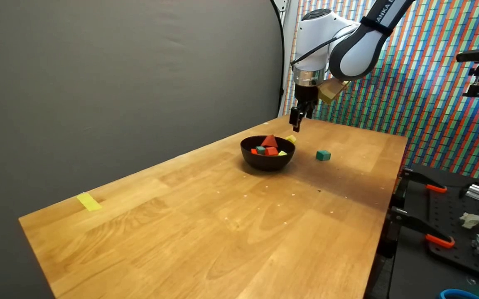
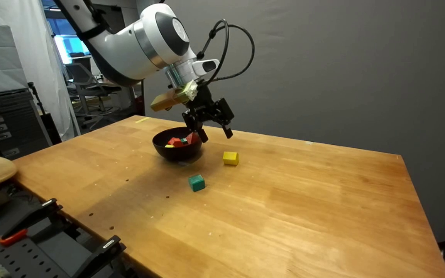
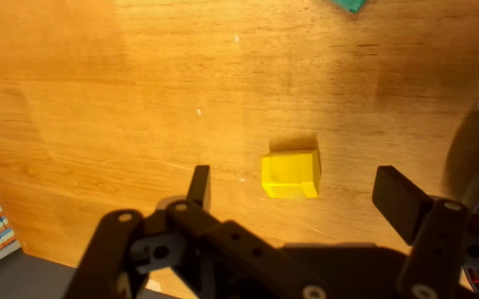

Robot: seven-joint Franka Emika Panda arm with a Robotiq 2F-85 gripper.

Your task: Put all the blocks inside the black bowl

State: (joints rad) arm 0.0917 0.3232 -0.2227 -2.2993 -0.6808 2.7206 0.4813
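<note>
While the gripper point(image 2: 216, 135) is suspended above the wooden table point(image 2: 303, 216), its jaws are spread wide, and in the wrist view the loose yellow block point(image 3: 290, 172) is framed between its fingers point(image 3: 200, 182), resting on the wood below them. The loose green block point(image 2: 197, 183) is likewise placed directly on the table, apart from the loose yellow block; only a corner of it is caught at the upper edge of the wrist view. Near them the black bowl point(image 1: 267, 163) is stood upright, and several blocks are contained in it. In an exterior view a pointed red block point(image 1: 269, 141) is seen highest, with a blunt red block point(image 1: 271, 151), a part-hidden green block point(image 1: 260, 149), a sliver of red point(image 1: 254, 152) and a pale yellow block point(image 1: 282, 153) grouped in front of it. Well apart from the bowl, a flat yellow strip point(image 1: 89, 202) is laid by the table's edge. Beside the table, a black perforated plate point(image 1: 443, 203) can be seen, and a grey backdrop point(image 1: 139, 91) is stretched behind.
</note>
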